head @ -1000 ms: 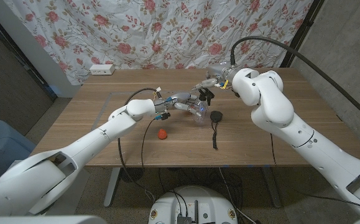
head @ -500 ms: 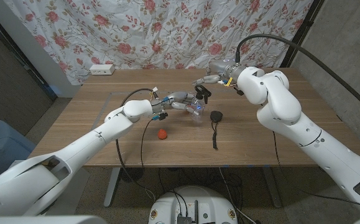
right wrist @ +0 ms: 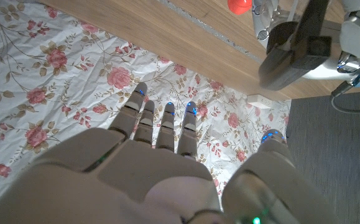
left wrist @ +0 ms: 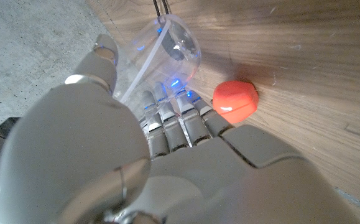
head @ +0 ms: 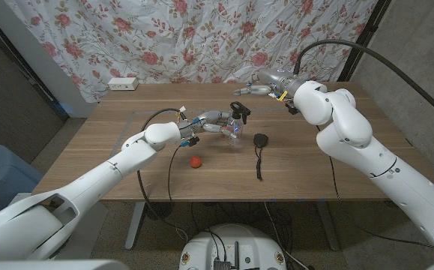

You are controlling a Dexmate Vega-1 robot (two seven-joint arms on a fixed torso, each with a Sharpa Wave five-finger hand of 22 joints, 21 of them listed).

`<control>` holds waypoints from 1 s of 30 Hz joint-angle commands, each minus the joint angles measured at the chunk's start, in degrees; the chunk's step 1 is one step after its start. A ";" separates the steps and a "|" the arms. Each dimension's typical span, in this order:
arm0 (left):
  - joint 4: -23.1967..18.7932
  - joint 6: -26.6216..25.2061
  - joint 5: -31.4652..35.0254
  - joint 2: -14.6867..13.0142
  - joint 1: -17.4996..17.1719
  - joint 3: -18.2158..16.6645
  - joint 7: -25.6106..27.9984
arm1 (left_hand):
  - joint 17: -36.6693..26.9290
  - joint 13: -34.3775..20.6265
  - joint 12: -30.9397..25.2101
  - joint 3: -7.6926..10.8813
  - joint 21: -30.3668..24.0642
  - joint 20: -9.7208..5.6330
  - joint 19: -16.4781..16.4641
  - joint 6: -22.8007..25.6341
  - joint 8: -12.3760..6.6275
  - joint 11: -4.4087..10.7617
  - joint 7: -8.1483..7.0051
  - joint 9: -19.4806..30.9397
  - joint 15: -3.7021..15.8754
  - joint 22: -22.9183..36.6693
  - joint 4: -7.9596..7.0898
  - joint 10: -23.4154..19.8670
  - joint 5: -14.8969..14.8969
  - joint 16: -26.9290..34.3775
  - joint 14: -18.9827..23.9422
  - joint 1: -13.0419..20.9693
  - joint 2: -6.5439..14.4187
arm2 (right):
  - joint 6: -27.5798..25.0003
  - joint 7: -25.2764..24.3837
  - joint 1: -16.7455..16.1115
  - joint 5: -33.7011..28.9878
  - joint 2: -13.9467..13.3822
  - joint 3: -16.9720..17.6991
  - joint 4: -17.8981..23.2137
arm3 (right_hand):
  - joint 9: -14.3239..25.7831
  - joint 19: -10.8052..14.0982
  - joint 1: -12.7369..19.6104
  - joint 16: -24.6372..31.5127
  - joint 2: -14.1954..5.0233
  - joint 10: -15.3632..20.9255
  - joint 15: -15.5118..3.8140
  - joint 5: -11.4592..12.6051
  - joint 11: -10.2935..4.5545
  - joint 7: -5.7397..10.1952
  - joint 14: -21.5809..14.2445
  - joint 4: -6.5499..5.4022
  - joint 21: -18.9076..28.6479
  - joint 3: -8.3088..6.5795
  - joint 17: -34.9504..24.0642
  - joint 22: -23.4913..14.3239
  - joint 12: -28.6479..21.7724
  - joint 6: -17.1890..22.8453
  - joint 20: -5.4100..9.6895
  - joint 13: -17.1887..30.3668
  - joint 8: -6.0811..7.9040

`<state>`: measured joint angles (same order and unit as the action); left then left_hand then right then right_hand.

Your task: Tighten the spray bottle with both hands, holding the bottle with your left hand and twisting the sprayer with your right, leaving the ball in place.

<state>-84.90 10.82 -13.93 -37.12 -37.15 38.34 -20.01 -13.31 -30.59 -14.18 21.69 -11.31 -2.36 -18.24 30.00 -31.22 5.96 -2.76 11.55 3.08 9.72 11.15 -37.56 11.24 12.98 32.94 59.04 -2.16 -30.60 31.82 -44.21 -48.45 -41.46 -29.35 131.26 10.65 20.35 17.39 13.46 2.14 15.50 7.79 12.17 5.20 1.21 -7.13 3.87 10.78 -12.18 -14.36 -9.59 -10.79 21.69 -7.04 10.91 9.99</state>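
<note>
- The robot's left hand (head: 215, 121) wraps its fingers around the clear plastic spray bottle (head: 235, 132) and holds it just above the brown wooden table (head: 127, 142).
- In the left wrist view the left hand (left wrist: 167, 134) has its fingers curled on the see-through bottle (left wrist: 173, 46), and a thin tube shows inside the bottle.
- The black plastic sprayer (head: 238, 109) sits on top of the bottle, right past the left hand's fingertips.
- The robot's right hand (head: 260, 82) is up in the air with its fingers apart and nothing in them.
- One second ago the right hand was right on the sprayer. Now it has pulled away, up and toward the back of the table, and there is a gap between it and the sprayer.
- In the right wrist view the right hand (right wrist: 161, 155) has its fingers straight and spread, pointing at the flowered curtain (right wrist: 55, 74), with the black sprayer (right wrist: 295, 46) off to one side of the hand.
- The left hand and the bottle are in about the same spot as before.
- The small red ball (head: 194, 161) lies on the table near the left arm, a bit closer to the robot than the left hand. It has not moved.
- In the left wrist view the red ball (left wrist: 235, 101) is just beside the left hand's fingers, not touching the bottle.
- A black round thing with a cord (head: 260, 141) lies on the table near the bottle, on the side away from the left hand.
</note>
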 commanded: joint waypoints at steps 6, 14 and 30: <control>-2.09 -0.51 -1.58 -1.00 -3.05 -1.59 2.51 | 0.36 0.50 0.77 1.78 0.29 -0.51 0.05 -0.17 -16.76 2.40 -0.30 -0.37 6.08 0.19 -1.94 -1.23 0.18 -0.62 -0.88 -10.51 8.21 | -1.90 -14.09 -3.12 21.13 -3.23 4.57 -1.19 | -0.09 -2.58 -2.13 -1.57 -0.58 -4.75 -0.05 -0.20 0.15 0.09 3.60 -0.11 -0.74 0.71 0.44 -0.01 0.73 -6.39 1.53 -0.07 -0.43; -3.16 -0.95 -1.25 -1.35 -4.26 -2.00 4.36 | 0.84 1.03 1.23 2.08 0.29 -0.40 0.16 -0.64 -15.76 2.54 -0.34 -0.63 6.03 0.20 -1.97 -0.33 0.18 -0.97 -1.04 -11.19 8.05 | 1.58 -21.86 -6.48 31.86 -4.47 7.89 -3.30 | -0.22 -6.14 -4.00 -2.27 -1.61 -7.54 -0.85 -0.16 -0.71 -0.85 6.32 -0.81 -1.15 0.99 0.51 0.05 0.82 -8.11 2.44 -0.20 -0.01; -4.37 -0.78 0.96 -1.65 -5.71 -2.20 7.72 | 1.31 1.89 1.50 2.12 0.59 -0.64 1.23 -0.37 -14.47 3.03 -0.39 -0.90 6.52 0.18 -1.43 0.15 0.07 -1.16 -1.42 -11.32 7.41 | 14.63 -34.68 -11.26 45.96 -5.77 10.81 -10.19 | -0.37 -8.96 -5.28 -2.50 -3.58 -8.96 -2.97 0.09 -1.94 -0.58 8.95 -1.32 -0.83 0.62 0.84 0.12 0.36 -8.75 4.20 -0.36 0.36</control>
<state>-88.34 10.11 -14.31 -38.45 -41.79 36.29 -14.22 -11.98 -28.67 -13.02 21.69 -10.95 -2.35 -17.21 29.54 -31.22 8.40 -3.19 10.50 2.98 9.73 11.14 -37.34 11.23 12.02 31.82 56.05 -2.69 -23.84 5.93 -52.72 -11.91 -46.43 -20.20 124.85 10.12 11.22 11.99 10.99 -0.85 6.43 5.09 11.98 3.47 0.62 1.63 2.67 9.50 -11.33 -13.57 -9.33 -10.14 13.16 -3.07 10.38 9.97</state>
